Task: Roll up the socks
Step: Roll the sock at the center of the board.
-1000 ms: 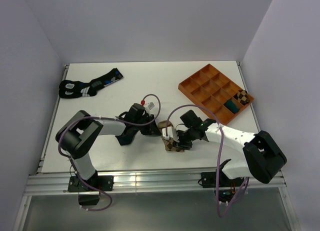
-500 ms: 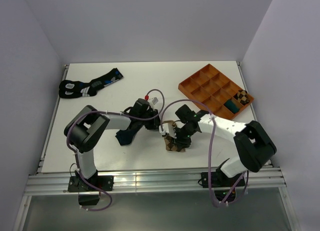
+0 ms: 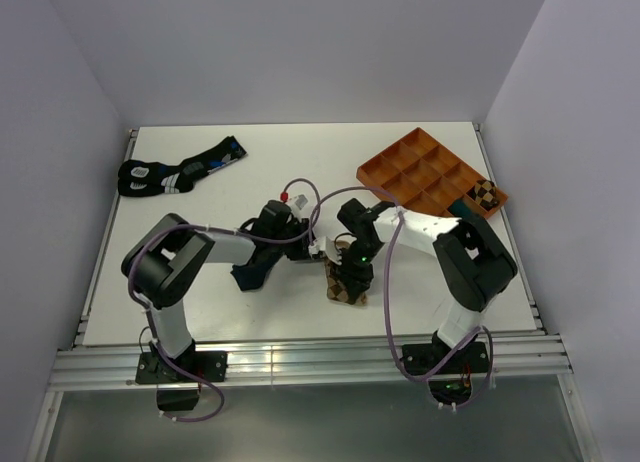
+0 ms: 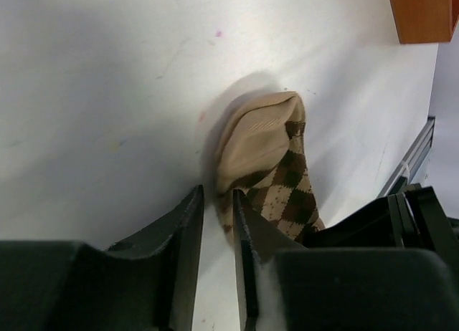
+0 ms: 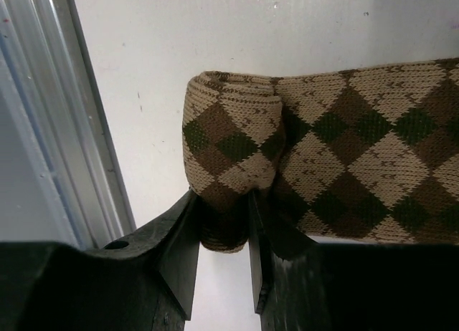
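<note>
The tan argyle sock [image 3: 343, 288] lies near the table's front centre, its near end rolled up. My right gripper [image 3: 352, 273] is shut on that rolled end; the right wrist view shows the roll [image 5: 229, 141] pinched between my fingers [image 5: 183, 238], with the flat part running off to the right. My left gripper [image 3: 318, 249] sits at the sock's other, plain tan end [image 4: 259, 146], its jaws nearly closed on the fabric's edge. The plain navy sock [image 3: 252, 270] lies under my left arm, partly hidden.
An orange divided tray [image 3: 372, 176] stands at the back right, with a rolled argyle sock [image 3: 485, 193] and a dark roll [image 3: 462, 212] in two of its compartments. Black socks with blue and white markings [image 3: 178, 170] lie at the back left. The table's metal front rail [image 5: 43, 130] is close to the right gripper.
My right gripper has turned over the sock's rolled end, closing on it. The lifted tan end has dropped. My left gripper has shifted only slightly.
</note>
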You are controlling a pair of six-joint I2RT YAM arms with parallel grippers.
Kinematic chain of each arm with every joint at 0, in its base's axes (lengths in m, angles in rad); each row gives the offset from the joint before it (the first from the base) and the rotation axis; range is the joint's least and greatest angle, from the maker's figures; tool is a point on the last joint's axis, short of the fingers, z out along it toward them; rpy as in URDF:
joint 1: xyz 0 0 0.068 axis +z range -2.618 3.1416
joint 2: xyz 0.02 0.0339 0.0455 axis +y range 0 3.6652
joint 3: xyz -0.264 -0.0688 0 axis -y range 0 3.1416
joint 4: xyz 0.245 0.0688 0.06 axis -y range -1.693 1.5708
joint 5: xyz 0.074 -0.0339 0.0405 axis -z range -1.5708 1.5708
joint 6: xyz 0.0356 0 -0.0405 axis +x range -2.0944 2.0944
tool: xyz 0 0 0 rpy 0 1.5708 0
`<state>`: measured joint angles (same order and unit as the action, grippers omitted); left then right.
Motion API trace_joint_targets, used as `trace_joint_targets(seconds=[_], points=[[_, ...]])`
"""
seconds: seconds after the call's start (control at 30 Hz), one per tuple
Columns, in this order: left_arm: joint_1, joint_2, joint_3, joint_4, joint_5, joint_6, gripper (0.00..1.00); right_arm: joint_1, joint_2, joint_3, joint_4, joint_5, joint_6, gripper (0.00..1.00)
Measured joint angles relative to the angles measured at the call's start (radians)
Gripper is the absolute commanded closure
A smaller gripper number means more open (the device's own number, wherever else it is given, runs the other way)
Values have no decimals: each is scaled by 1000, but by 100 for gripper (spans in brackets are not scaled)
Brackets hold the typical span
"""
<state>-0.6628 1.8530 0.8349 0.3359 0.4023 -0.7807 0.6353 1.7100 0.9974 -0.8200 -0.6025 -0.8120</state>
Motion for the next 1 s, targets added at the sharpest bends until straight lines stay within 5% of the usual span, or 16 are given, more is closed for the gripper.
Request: trace_joint_targets(seconds=[0.37,0.63,0.8,1.0], points=[[42,-223,-172,49,-115,-54,67,-31,101,76,-82,-72,53,76],[17,-461,-441,211,-165,-40,68,-69,230,191,-221,-126,32,76],[-104,-486,-502,271,-221,24,64,-99,352,310,-357,-151,3,76],[-289,-393,-367,285,-246,167,58,-110,444,399,-465,-160,-16,76]])
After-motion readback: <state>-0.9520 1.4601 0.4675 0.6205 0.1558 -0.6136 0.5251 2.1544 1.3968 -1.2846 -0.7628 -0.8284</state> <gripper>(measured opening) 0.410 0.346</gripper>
